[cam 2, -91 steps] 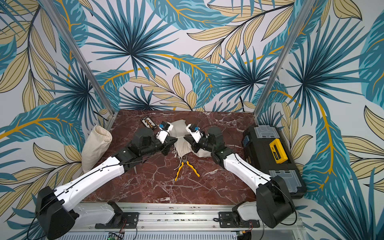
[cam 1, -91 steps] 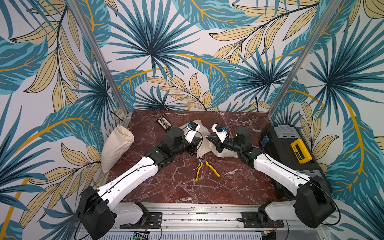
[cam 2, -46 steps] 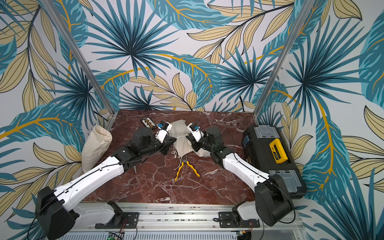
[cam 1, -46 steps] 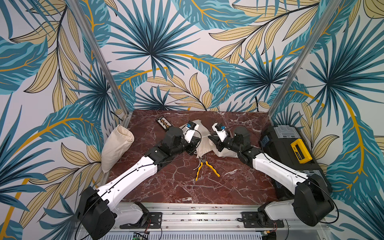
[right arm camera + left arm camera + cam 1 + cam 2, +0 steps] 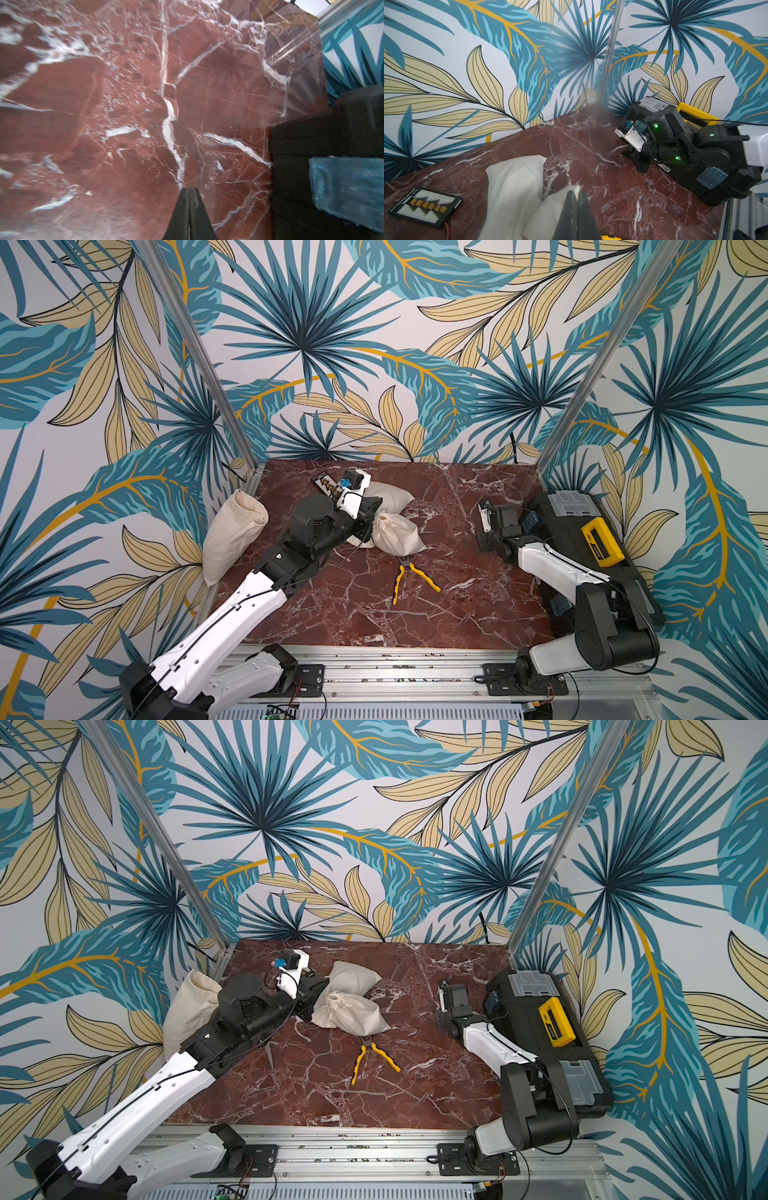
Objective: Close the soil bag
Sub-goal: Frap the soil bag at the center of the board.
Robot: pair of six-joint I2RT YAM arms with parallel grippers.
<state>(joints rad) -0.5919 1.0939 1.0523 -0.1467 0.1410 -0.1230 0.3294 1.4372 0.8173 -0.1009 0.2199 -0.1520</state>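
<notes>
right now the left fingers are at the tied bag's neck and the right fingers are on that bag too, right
No. The right fingers are off the tied bag, shut over the table next to the toolbox; the right wrist view shows it, and both top views agree. The left fingers are not at its neck either, but raised above the bags.

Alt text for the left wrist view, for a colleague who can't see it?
The left gripper, shut, is held in the air above the cream soil bag on the red marble table, a second cream bag touching it. Across the table the right arm reaches down beside a black toolbox; a small black parts tray lies apart.
</notes>
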